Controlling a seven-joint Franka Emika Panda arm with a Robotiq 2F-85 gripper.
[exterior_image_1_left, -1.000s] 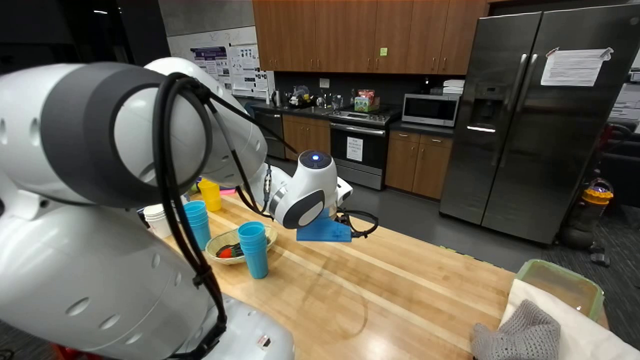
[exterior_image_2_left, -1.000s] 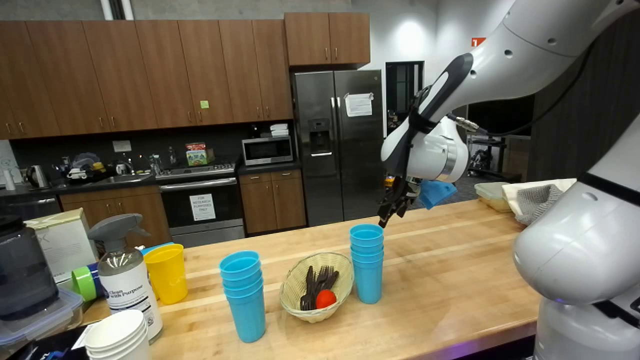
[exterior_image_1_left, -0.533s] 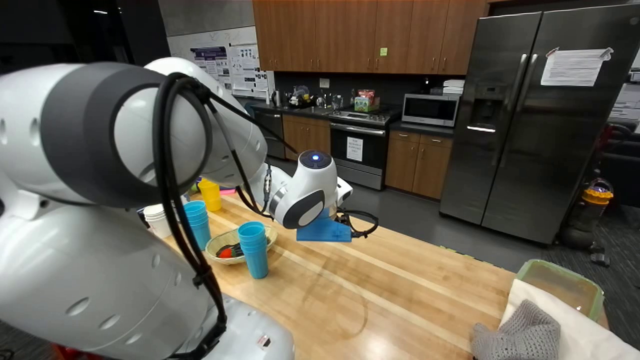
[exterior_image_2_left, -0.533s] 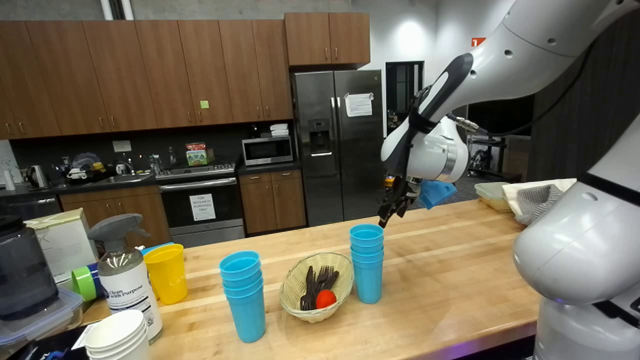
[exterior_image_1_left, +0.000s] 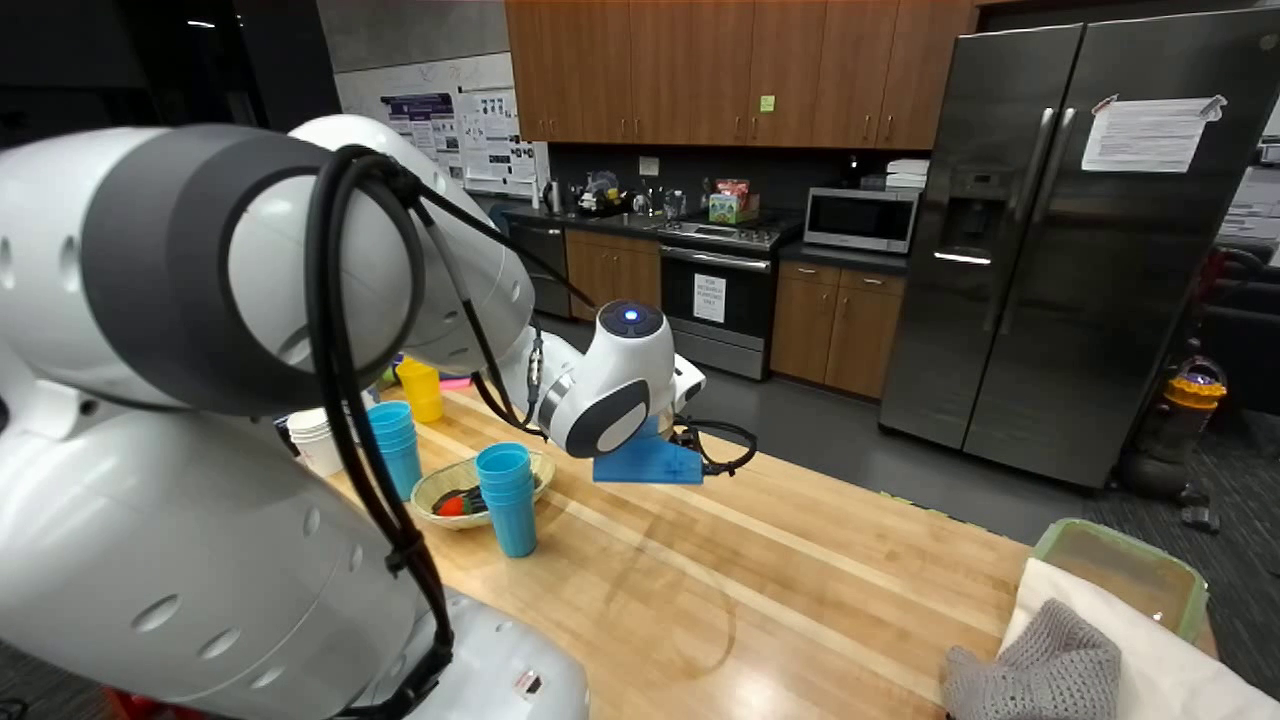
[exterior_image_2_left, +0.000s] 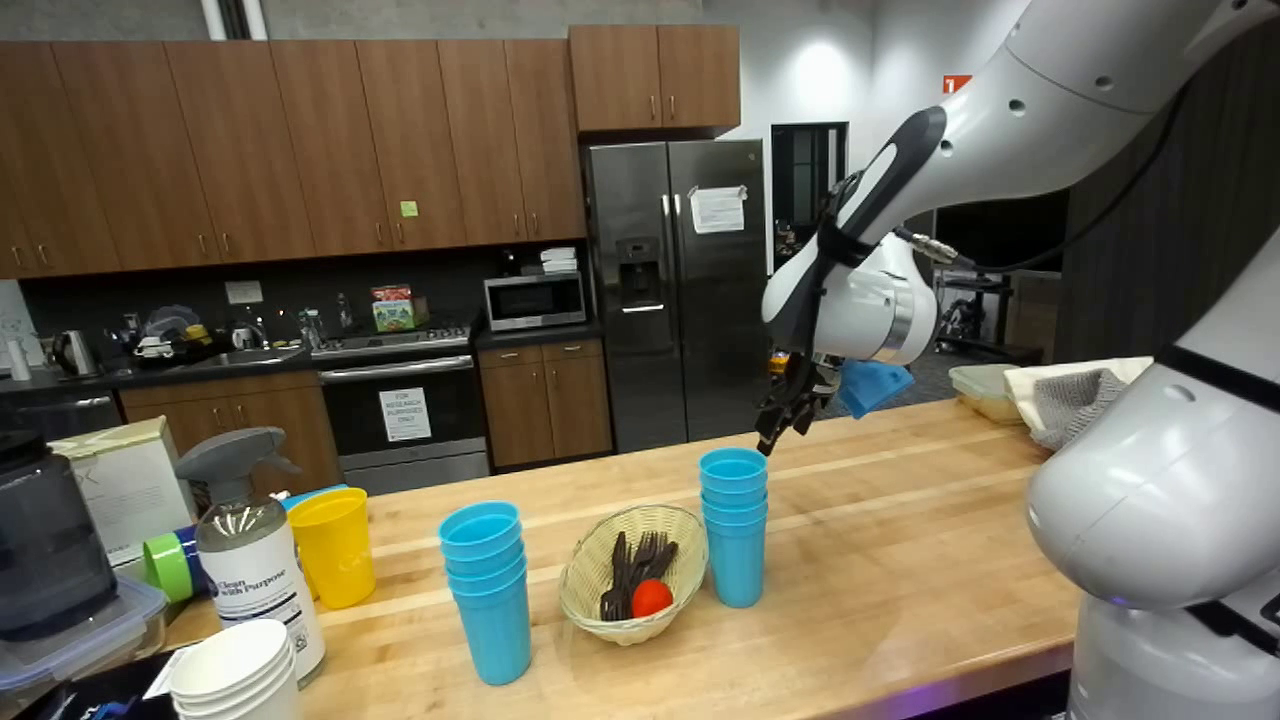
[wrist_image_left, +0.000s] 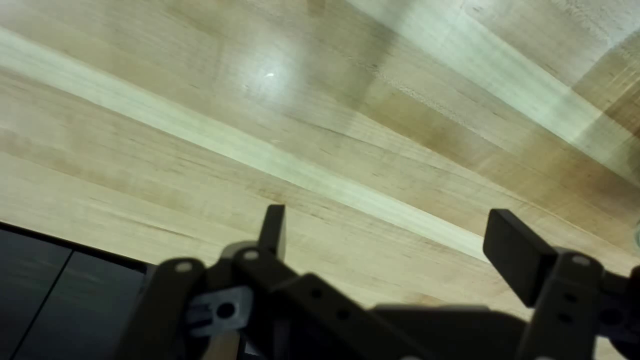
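Observation:
My gripper (wrist_image_left: 387, 225) is open and empty in the wrist view, with bare wooden table (wrist_image_left: 200, 165) seen between its fingers. In an exterior view the black gripper (exterior_image_2_left: 785, 432) points down above the table, beyond the rim of a stack of blue cups (exterior_image_2_left: 735, 530). These cups are the nearest things to it; they also show in an exterior view (exterior_image_1_left: 508, 500). A wicker basket (exterior_image_2_left: 578, 580) beside them holds dark forks (exterior_image_2_left: 635, 570) and a red ball (exterior_image_2_left: 652, 598). A blue bracket (exterior_image_1_left: 648, 462) sits on the wrist; the fingers are hidden in that view.
Another blue cup stack (exterior_image_2_left: 490, 600), a yellow cup (exterior_image_2_left: 335, 550), a spray bottle (exterior_image_2_left: 255, 580) and white cups (exterior_image_2_left: 235, 670) stand at one end. A green-rimmed container (exterior_image_1_left: 1120, 560), a white cloth (exterior_image_1_left: 1170, 660) and a grey knitted cloth (exterior_image_1_left: 1040, 665) lie at the opposite end.

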